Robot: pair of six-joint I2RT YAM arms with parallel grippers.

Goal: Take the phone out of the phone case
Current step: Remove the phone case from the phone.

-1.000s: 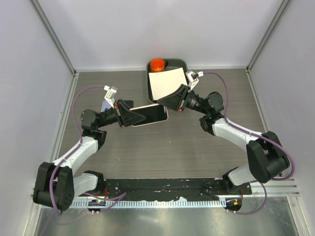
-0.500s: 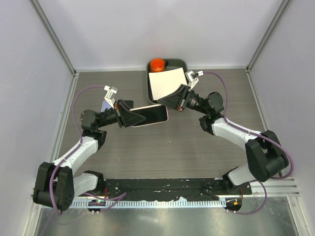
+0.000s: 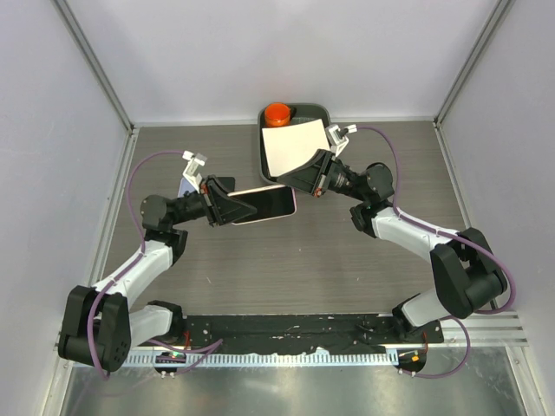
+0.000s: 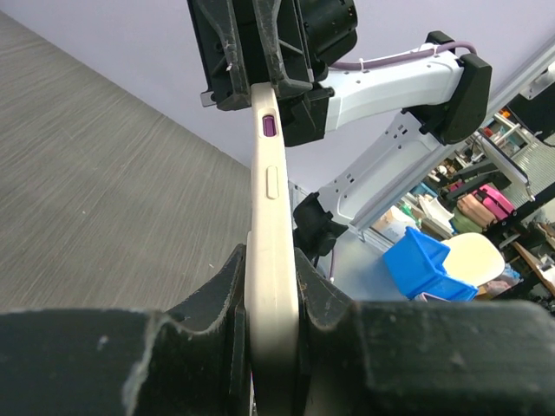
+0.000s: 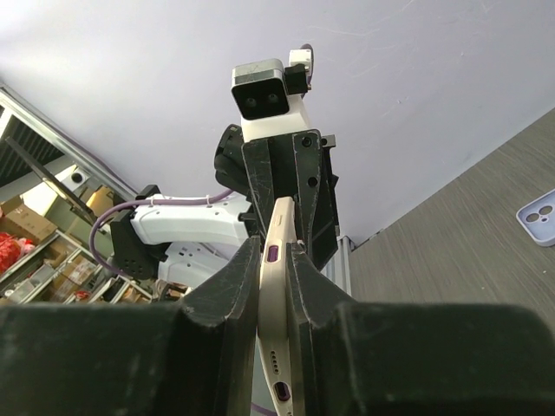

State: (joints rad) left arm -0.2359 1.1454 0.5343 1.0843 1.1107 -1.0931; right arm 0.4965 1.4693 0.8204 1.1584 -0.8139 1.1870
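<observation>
The phone (image 3: 267, 202), dark screen up, sits in its cream phone case and hangs level above the table between both arms. My left gripper (image 3: 232, 208) is shut on the left end of the phone case (image 4: 270, 217), whose edge runs straight away from the fingers. From the other side, my right gripper (image 3: 299, 178) is shut on the right end of the phone case (image 5: 276, 286). A purple side button and the bottom port holes show. In each wrist view the opposite gripper clamps the far end.
A black tray (image 3: 323, 111) at the back holds a white sheet (image 3: 291, 146) and an orange round object (image 3: 277, 113). A pale lavender spare case (image 3: 187, 185) lies on the table behind the left gripper, and the spare case (image 5: 539, 217) also shows at right. Grey walls close in the table.
Almost nothing differs. The right gripper has settled slightly closer on the phone's right end. The phone and the left arm stay where they were.
</observation>
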